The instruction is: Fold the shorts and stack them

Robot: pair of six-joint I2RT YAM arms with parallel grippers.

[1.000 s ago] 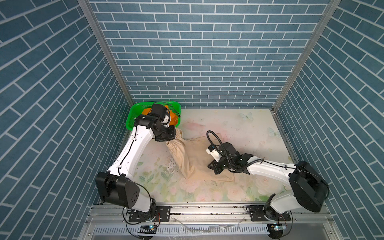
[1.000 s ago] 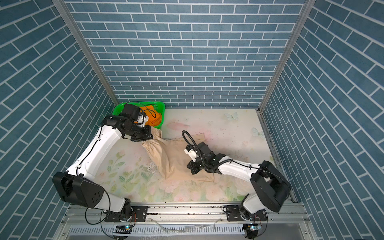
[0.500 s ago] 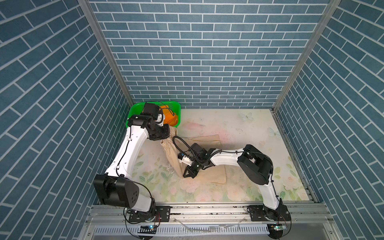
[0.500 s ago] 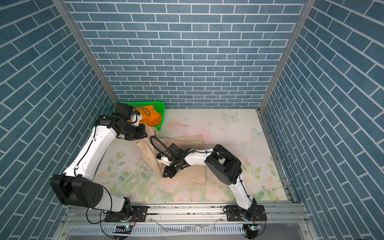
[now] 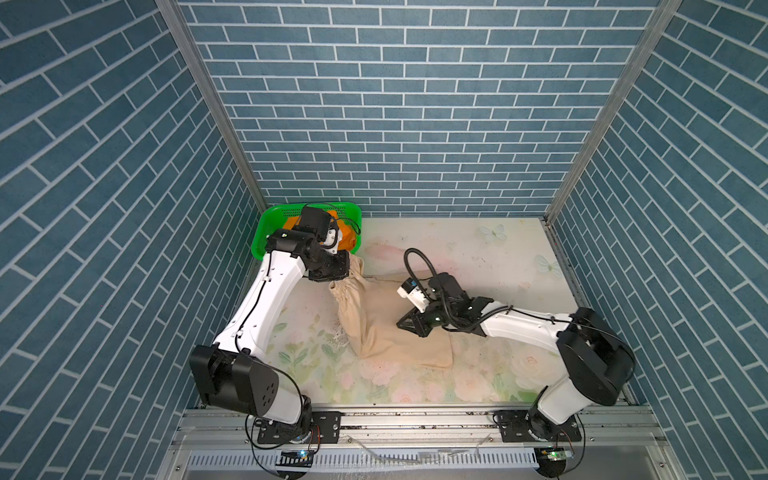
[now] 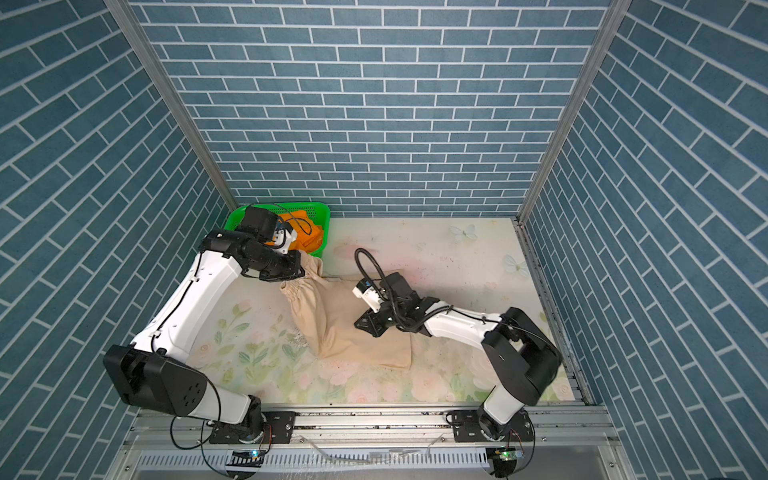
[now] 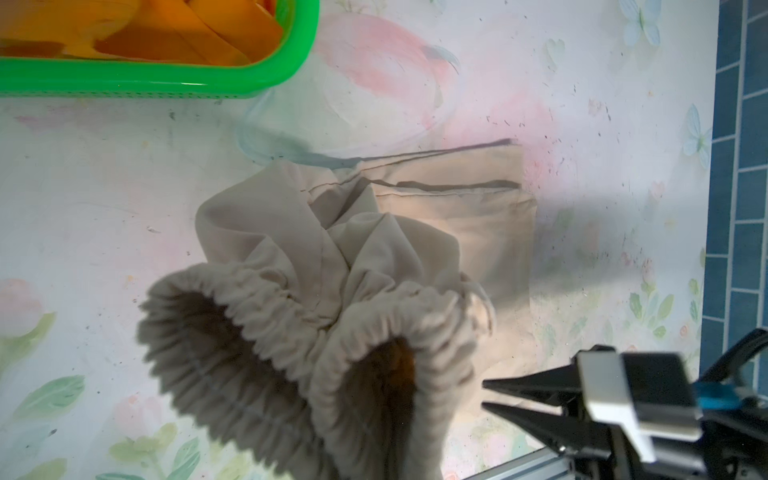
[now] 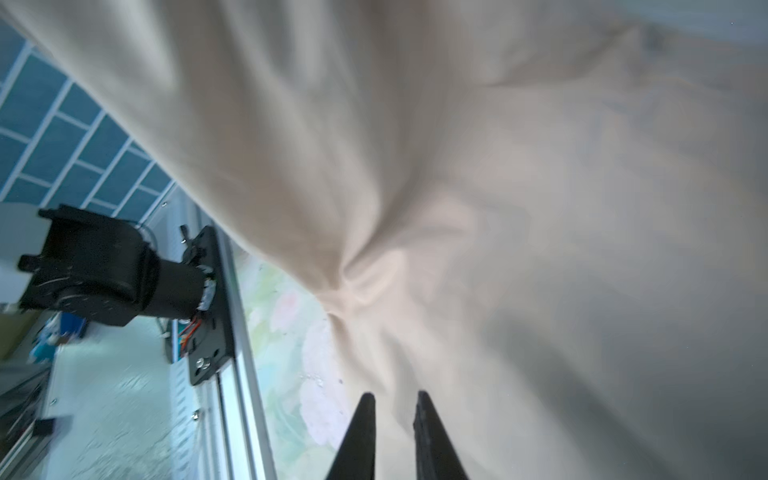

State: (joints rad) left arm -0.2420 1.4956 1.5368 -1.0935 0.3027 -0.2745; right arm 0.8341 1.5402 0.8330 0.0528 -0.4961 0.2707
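We see the pale beige cloth shorts (image 5: 386, 332) stretched out from the green perforated plastic basket (image 5: 270, 224) toward the middle of the floral-printed desk (image 5: 478, 257). Their gathered waistband (image 7: 270, 324) is raised off the desk just beside the basket. The left hand (image 5: 348, 269) is clamped on that waistband. Its fingers are hidden by bunched cloth, but the band hangs from it. The right hand (image 8: 392, 397) sits low over the legs, farther from the basket, with only a narrow slit between its jaws and nothing in it. The bright orange cloth shorts (image 5: 347, 237) lie crumpled inside the basket.

We judge the step in hand to be flattening the beige pair before folding. To do it well, we would draw the waistband clear of the basket's rim and lay it down taut rather than dropping it in a heap. The right hand could pin or pull the leg hems on the side away from the basket. We would open the twisted ridge first, since folding over it would leave a lumpy base for the orange pair.
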